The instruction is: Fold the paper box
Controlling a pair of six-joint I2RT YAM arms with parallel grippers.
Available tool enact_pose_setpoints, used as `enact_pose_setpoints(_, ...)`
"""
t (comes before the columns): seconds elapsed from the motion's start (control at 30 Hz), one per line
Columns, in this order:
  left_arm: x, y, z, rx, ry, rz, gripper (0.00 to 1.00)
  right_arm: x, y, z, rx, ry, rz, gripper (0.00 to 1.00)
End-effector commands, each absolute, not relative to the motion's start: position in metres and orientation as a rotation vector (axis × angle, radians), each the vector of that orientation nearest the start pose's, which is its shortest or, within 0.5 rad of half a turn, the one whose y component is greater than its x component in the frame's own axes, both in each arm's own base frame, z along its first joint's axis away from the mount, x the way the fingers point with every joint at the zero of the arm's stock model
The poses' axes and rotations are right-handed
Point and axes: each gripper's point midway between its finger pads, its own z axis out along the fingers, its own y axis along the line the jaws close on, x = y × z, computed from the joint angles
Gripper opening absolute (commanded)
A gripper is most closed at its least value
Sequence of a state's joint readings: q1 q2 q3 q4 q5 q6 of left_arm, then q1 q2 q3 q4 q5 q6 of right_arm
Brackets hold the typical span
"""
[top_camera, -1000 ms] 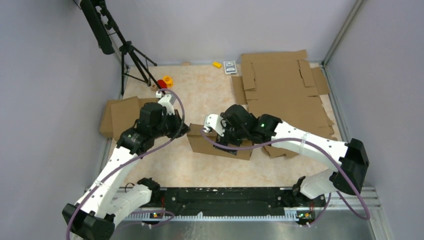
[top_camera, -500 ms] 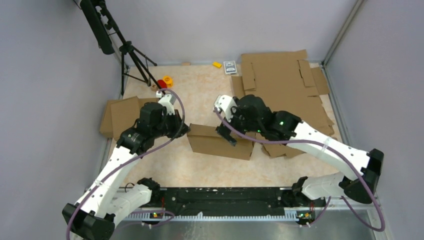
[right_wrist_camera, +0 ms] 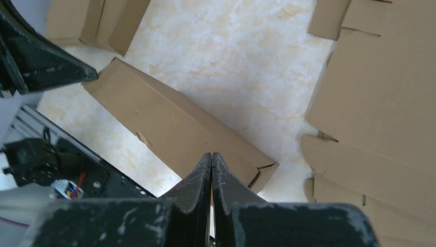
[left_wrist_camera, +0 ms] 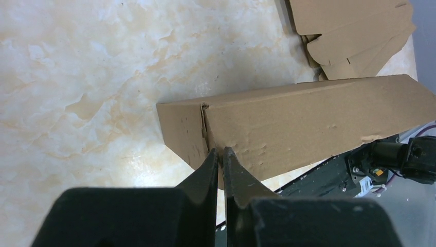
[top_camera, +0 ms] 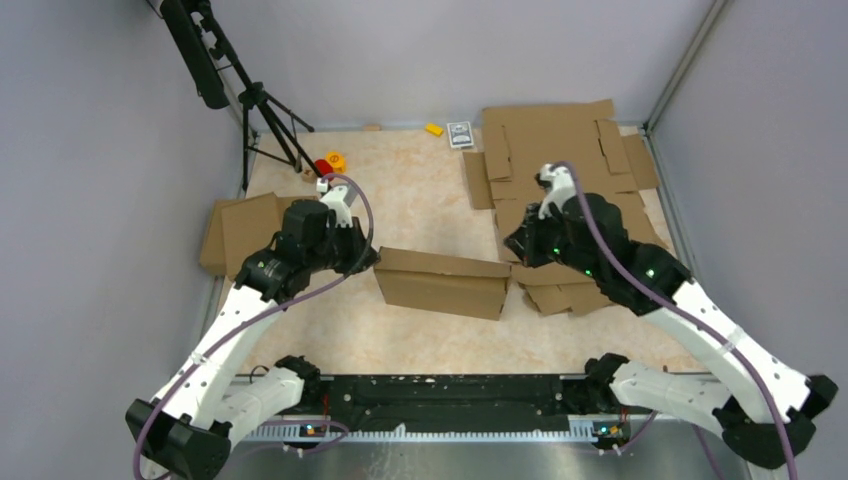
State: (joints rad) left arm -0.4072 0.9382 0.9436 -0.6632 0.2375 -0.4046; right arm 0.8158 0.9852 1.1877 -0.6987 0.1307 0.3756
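Nearest you, past the black rail (top_camera: pixel 440 395) where both arms are bolted, the paper box (top_camera: pixel 440 283) lies folded into a shallow carton in the middle of the table (top_camera: pixel 420 190), its long side facing you. Your left end effector (top_camera: pixel 370 258) sits at the box's left end with its fingers (left_wrist_camera: pixel 208 170) drawn almost together, tips against the corner by the seam; you cannot tell whether any cardboard is nipped between them. Your right end effector (top_camera: pixel 513 244) hangs just off the box's right end, fingers pressed together and holding nothing. Smaller cardboard pieces (top_camera: pixel 240 230) lie at the left edge. Farther back on the right is the pile of slotted sheets (top_camera: pixel 570 160), and a tripod (top_camera: pixel 262 110) stands at the far left corner.
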Motion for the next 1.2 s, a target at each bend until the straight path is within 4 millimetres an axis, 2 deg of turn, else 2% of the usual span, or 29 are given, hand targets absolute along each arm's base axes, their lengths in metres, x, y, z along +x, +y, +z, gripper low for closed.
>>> enact_pose_setpoints(0.0, 0.214, -0.146, 0.178, 0.149, 2.435, -0.593, 0.06, 0.209, 0.218, 0.307, -0.186, 2.024, 0.879, 0.00)
enact_pose_setpoints(0.13, 0.213, -0.146, 0.179, 0.156, 2.434, -0.602, 0.06, 0.207, 0.228, 0.301, -0.137, 2.027, 1.064, 0.00)
enact_pose_setpoints(0.37, 0.211, -0.147, 0.177, 0.160, 2.441, -0.611, 0.05, 0.196, 0.244, 0.275, -0.065, 1.999, 1.385, 0.00)
enact_pose_setpoints(0.47, 0.210, -0.148, 0.177, 0.156, 2.441, -0.622, 0.04, 0.195, 0.243, 0.259, -0.046, 2.026, 1.389, 0.00)
enact_pose_setpoints(0.67, 0.205, -0.150, 0.168, 0.150, 2.459, -0.643, 0.00, 0.186, 0.233, 0.212, 0.060, 2.064, 1.413, 0.00)
enact_pose_setpoints(0.83, 0.203, -0.151, 0.163, 0.138, 2.471, -0.659, 0.00, 0.188, 0.230, 0.193, 0.054, 2.088, 1.362, 0.00)
enact_pose_setpoints(0.97, 0.202, -0.151, 0.159, 0.137, 2.474, -0.660, 0.00, 0.192, 0.229, 0.198, 0.033, 2.077, 1.334, 0.00)
enact_pose_setpoints(1.17, 0.203, -0.151, 0.161, 0.137, 2.469, -0.659, 0.00, 0.198, 0.238, 0.250, -0.084, 2.012, 1.346, 0.00)
